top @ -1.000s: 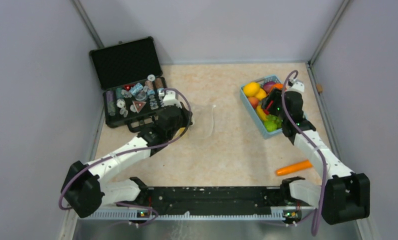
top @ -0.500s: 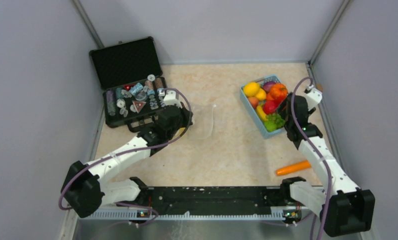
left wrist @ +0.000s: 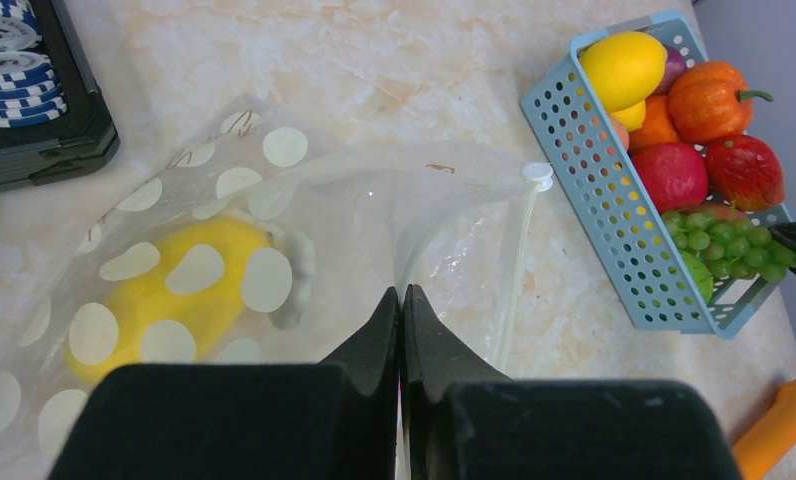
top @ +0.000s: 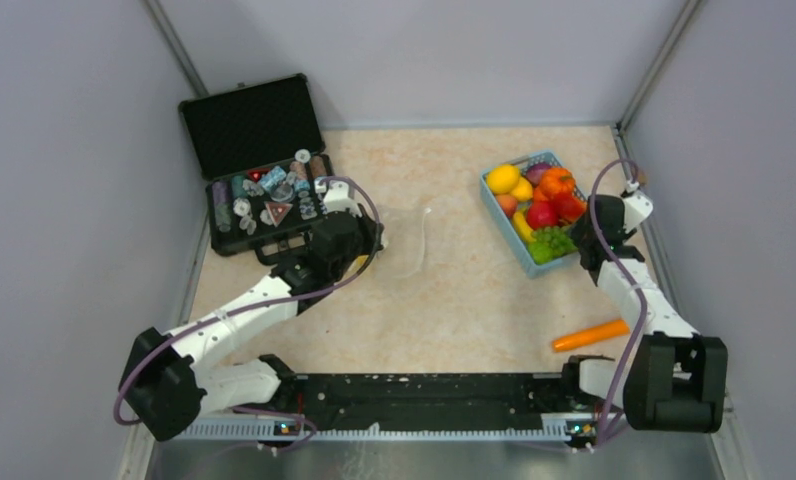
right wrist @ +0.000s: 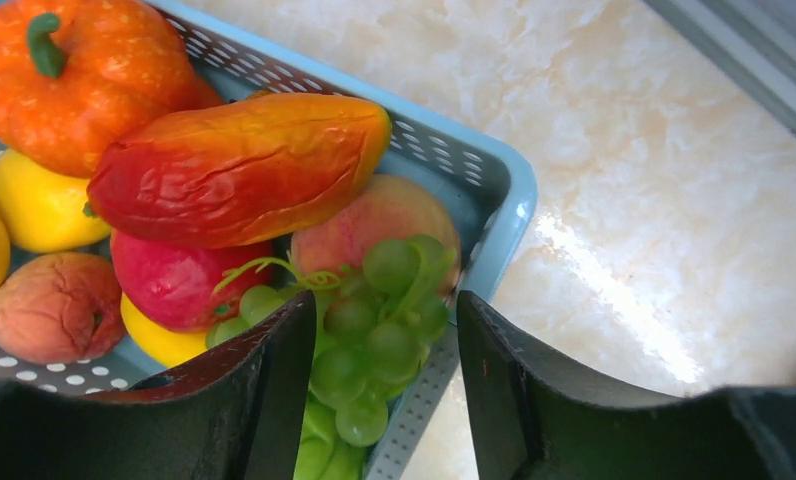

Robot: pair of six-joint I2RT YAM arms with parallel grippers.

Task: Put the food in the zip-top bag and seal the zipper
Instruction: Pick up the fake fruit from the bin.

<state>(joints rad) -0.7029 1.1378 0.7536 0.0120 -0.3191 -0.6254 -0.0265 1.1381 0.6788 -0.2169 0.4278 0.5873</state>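
Observation:
The zip-top bag, clear with white dots, lies on the table left of centre with a yellow fruit inside. Its zipper is a thin white strip along the right edge. My left gripper is shut, pinching the bag's plastic near that edge; in the top view it sits at the bag's left. The food fills a light-blue basket. My right gripper is open over the basket's near right corner, with green grapes between the fingers, untouched.
An open black case of small trinkets stands at the back left, close to the left arm. An orange carrot lies on the table near the right arm's base. The right wall is close beside the right wrist.
My right arm has moved slightly right, toward the front and down to the basket's near right corner, uncovering the red and orange food. The left gripper and the bag have not moved.

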